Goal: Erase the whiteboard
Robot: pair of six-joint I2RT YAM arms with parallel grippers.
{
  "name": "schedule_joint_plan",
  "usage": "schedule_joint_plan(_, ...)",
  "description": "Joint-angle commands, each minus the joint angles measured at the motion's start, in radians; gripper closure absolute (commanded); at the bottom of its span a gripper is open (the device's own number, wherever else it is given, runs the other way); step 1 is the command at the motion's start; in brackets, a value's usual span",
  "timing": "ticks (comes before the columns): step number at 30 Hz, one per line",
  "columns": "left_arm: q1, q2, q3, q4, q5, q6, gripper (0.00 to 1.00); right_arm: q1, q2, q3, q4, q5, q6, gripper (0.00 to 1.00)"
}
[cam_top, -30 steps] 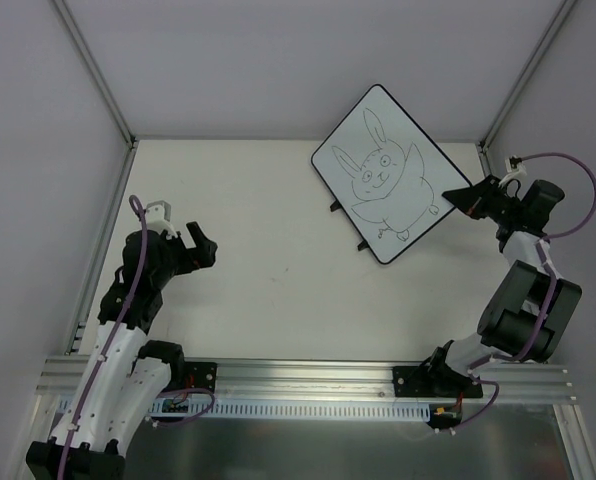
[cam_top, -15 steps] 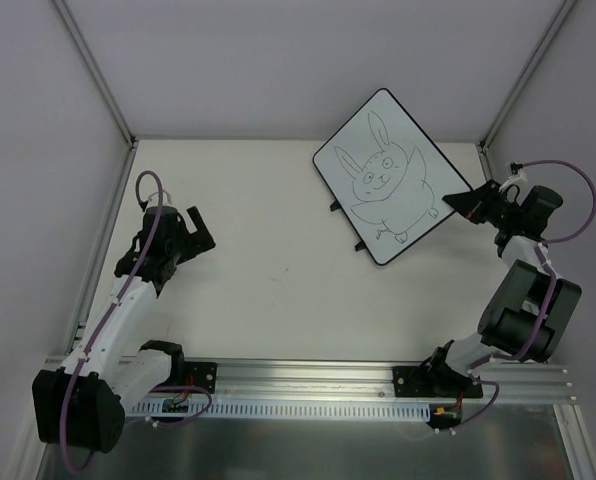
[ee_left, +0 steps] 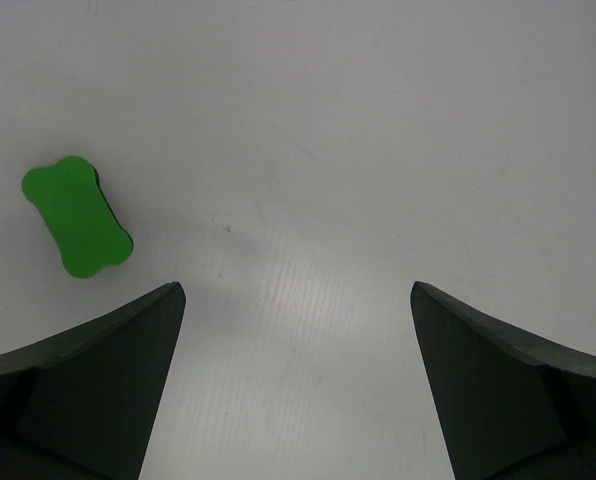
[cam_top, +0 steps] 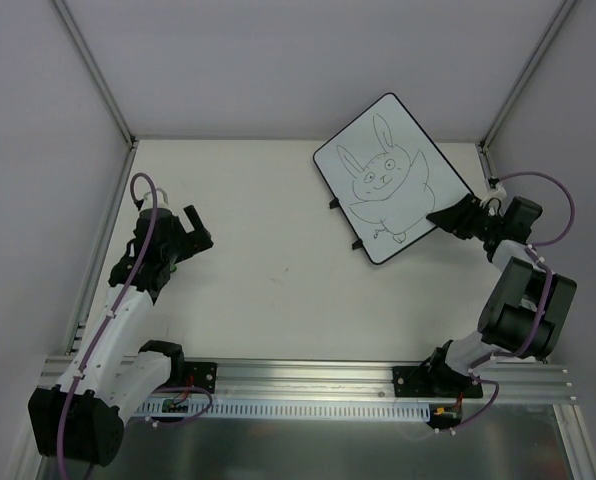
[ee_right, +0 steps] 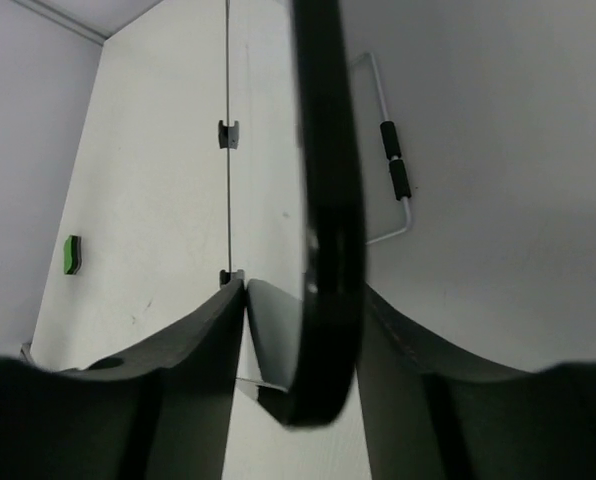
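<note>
The whiteboard [cam_top: 383, 180] stands tilted at the back right with a black rabbit drawing on its face. My right gripper [cam_top: 448, 218] is at the board's lower right edge. In the right wrist view the black frame [ee_right: 328, 150] runs between the jaws of that gripper [ee_right: 301, 288], which stand open: a gap shows between the left finger and the board's face, while the right finger lies close against the frame. My left gripper [cam_top: 193, 232] hovers wide open over the left of the table, holding nothing. The green eraser [ee_left: 76, 215] lies on the table ahead and left of its fingers.
The eraser [ee_right: 71, 254] is also visible far off in the right wrist view. Grey enclosure walls close in the table on three sides, with the right wall [cam_top: 578, 120] just behind the right arm. A metal rail [cam_top: 308, 378] runs along the near edge.
The right jaws have opened off the whiteboard's frame and the gripper has dropped slightly lower. The board has shifted a little. The left arm has changed posture, its gripper still wide open.
</note>
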Motion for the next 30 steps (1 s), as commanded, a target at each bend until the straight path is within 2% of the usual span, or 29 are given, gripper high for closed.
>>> schedule_joint_plan(1,-0.007,-0.023,0.002,0.018,0.007,0.032,0.01,-0.012,-0.055,-0.027,-0.023,0.092,-0.053,0.49)
schedule_joint_plan(2,-0.007,-0.027,0.0,0.018,0.012,0.034,0.01,-0.013,-0.07,-0.032,-0.033,0.111,-0.054,0.46)
schedule_joint_plan(4,-0.007,-0.036,-0.001,0.018,0.017,0.038,0.01,-0.015,-0.131,-0.029,-0.112,0.193,-0.079,0.31)
schedule_joint_plan(6,-0.007,-0.048,-0.004,0.018,0.024,0.04,0.01,-0.015,-0.208,-0.027,-0.158,0.255,-0.091,0.21)
schedule_joint_plan(13,-0.007,-0.074,-0.021,0.018,0.034,0.045,0.01,0.005,-0.473,-0.02,-0.371,0.56,-0.074,0.12)
schedule_joint_plan(17,-0.007,-0.074,-0.026,0.018,0.037,0.046,0.01,0.059,-0.582,0.002,-0.462,0.749,-0.071,0.11)
schedule_joint_plan(20,-0.007,-0.085,-0.033,0.018,0.034,0.051,0.01,0.154,-0.648,0.037,-0.504,0.829,-0.082,0.12)
schedule_joint_plan(22,-0.007,-0.097,-0.038,0.018,0.027,0.051,0.01,0.288,-0.659,0.066,-0.558,0.92,-0.065,0.14)
schedule_joint_plan(23,-0.007,-0.1,-0.041,0.018,0.024,0.051,0.01,0.338,-0.661,0.078,-0.571,1.033,-0.056,0.14)
schedule_joint_plan(25,-0.007,-0.108,-0.044,0.015,0.021,0.046,0.01,0.503,-0.644,0.101,-0.592,1.137,-0.006,0.16)
schedule_joint_plan(26,-0.007,-0.112,-0.046,0.016,0.023,0.045,0.01,0.558,-0.632,0.106,-0.597,1.248,0.011,0.16)
schedule_joint_plan(27,-0.007,-0.122,-0.047,0.016,0.027,0.043,0.01,0.673,-0.6,0.114,-0.603,1.31,0.045,0.16)
schedule_joint_plan(30,-0.007,-0.141,-0.053,0.015,0.024,0.042,0.01,0.865,-0.517,0.134,-0.615,1.5,0.146,0.16)
